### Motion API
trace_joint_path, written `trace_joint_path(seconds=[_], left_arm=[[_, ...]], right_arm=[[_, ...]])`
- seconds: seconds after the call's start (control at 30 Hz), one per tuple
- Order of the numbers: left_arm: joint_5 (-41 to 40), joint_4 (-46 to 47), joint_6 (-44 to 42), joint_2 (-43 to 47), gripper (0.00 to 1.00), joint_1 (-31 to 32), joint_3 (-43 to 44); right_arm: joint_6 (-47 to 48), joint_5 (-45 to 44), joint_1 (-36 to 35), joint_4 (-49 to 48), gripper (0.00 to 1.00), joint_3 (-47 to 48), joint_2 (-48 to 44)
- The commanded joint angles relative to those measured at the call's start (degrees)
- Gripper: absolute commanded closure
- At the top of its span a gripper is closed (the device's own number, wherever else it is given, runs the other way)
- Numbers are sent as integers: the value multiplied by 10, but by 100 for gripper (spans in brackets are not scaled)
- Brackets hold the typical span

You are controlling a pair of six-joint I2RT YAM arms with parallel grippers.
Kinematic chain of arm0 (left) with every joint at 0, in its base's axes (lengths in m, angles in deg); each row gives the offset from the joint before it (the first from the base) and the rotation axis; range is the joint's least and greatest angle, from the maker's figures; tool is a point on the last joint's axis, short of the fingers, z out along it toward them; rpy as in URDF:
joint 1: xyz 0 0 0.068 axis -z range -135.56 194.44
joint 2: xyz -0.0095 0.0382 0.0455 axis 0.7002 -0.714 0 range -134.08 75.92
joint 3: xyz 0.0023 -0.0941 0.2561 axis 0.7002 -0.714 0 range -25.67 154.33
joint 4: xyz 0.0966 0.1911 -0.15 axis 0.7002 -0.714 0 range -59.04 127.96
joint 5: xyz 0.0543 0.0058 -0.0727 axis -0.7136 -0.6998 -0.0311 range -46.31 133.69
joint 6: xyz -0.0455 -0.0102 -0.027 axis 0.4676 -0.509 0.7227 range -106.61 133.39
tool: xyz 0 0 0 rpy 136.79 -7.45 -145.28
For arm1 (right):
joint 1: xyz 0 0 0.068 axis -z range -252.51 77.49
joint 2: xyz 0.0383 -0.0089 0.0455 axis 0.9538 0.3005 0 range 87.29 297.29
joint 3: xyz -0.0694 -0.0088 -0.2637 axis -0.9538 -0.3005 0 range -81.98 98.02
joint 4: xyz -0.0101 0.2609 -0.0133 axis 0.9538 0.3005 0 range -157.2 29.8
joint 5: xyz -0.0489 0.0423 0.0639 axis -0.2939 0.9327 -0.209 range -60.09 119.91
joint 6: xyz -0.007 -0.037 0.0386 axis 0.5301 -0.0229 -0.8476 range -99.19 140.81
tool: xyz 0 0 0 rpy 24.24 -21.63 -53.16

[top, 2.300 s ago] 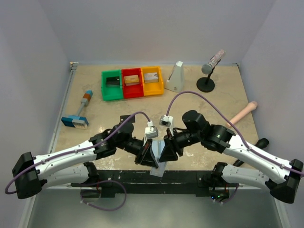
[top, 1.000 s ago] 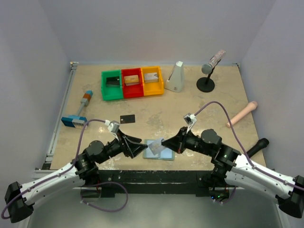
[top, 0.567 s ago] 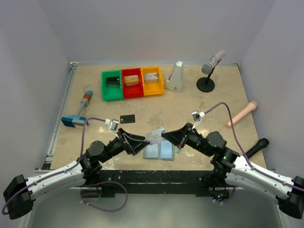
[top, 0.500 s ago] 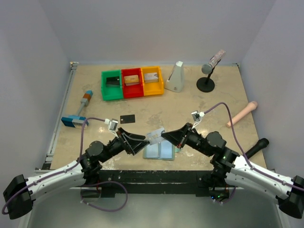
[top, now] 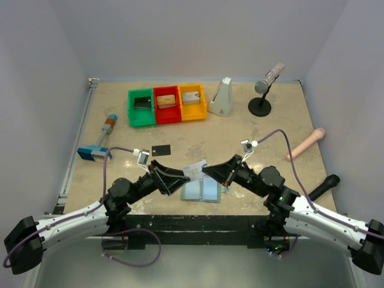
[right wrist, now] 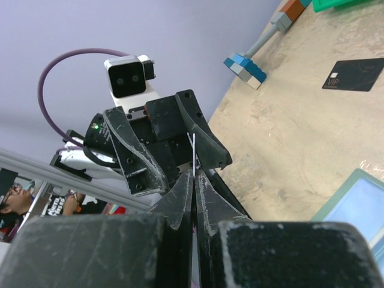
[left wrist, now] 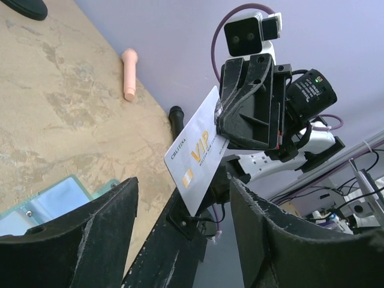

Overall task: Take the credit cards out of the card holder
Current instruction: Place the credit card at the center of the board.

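The blue-grey card holder lies open on the table near the front edge, also seen as the card holder and the card holder in the wrist views. My right gripper is shut on a silver-grey credit card and holds it in the air above the holder. That card shows edge-on above the right gripper. My left gripper is open, with the card's free end between its fingers, apart from both. A black credit card lies flat on the table.
Green, red and yellow bins stand in a row at the back. Beside them are a white wedge-shaped object and a microphone on a stand. A blue-headed brush lies left, a beige handle right.
My right gripper closed on the silver-grey card. My left gripper moved in around the card's free end and its jaws opened.
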State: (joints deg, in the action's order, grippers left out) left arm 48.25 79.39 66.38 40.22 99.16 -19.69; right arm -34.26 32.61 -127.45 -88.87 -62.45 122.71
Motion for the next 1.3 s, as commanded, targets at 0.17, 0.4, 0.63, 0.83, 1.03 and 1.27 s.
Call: trace_joint_path(seconds=[0.17,0.4,0.63,0.83,1.03,1.27], left_arm=[[19,72,0,-6,45,-2,14],[22,83,-1,-8,69,-2,9],[23,89,1,-10,84,-2,6],[22,95,0,-13,95,-2,4],[5,60,-4,10,100,-3,5],[-13,-214,-47,9,100,-30,117]], right_arm=[[-12,16,1,-48,100,-3,7],[-15,16,1,-52,100,-9,7],[-14,19,1,-53,100,-10,9],[-9,26,1,-34,100,-6,5],[10,19,2,88,37,25,-35],[89,-93,2,423,20,131,-131]])
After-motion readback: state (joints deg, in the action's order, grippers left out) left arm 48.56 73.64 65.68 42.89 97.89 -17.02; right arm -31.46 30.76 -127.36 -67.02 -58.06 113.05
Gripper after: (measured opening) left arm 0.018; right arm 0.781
